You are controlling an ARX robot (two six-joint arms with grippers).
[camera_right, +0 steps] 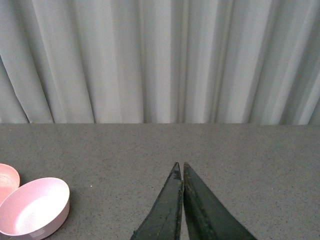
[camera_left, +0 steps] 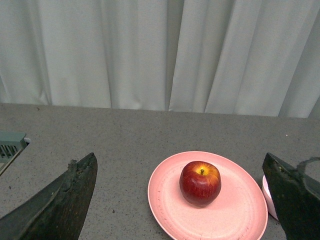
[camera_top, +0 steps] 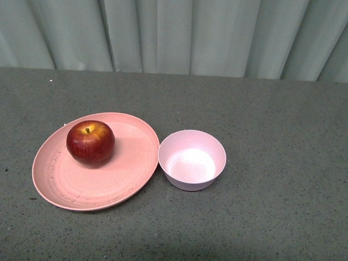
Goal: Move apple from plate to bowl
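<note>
The dark red apple (camera_top: 91, 143) with a yellow patch round its stem sits on the far part of the wide salmon-pink plate (camera_top: 65, 182). The small pale pink bowl (camera_top: 192, 160) stands empty just right of the plate, nearly touching its rim. Neither gripper shows in the front view. In the left wrist view the apple (camera_left: 200, 183) lies on the plate (camera_left: 235, 215) ahead of my open, empty left gripper (camera_left: 181, 160), whose dark fingers (camera_left: 70, 200) stand wide apart. My right gripper (camera_right: 180, 167) is shut and empty above bare table, with the bowl (camera_right: 35, 206) off to one side.
The grey speckled table (camera_top: 272, 109) ends at a pale pleated curtain (camera_top: 174, 32). A pale green-grey device (camera_left: 10, 145) sits at the table's edge in the left wrist view. A sliver of the bowl (camera_left: 266, 197) shows beside the plate.
</note>
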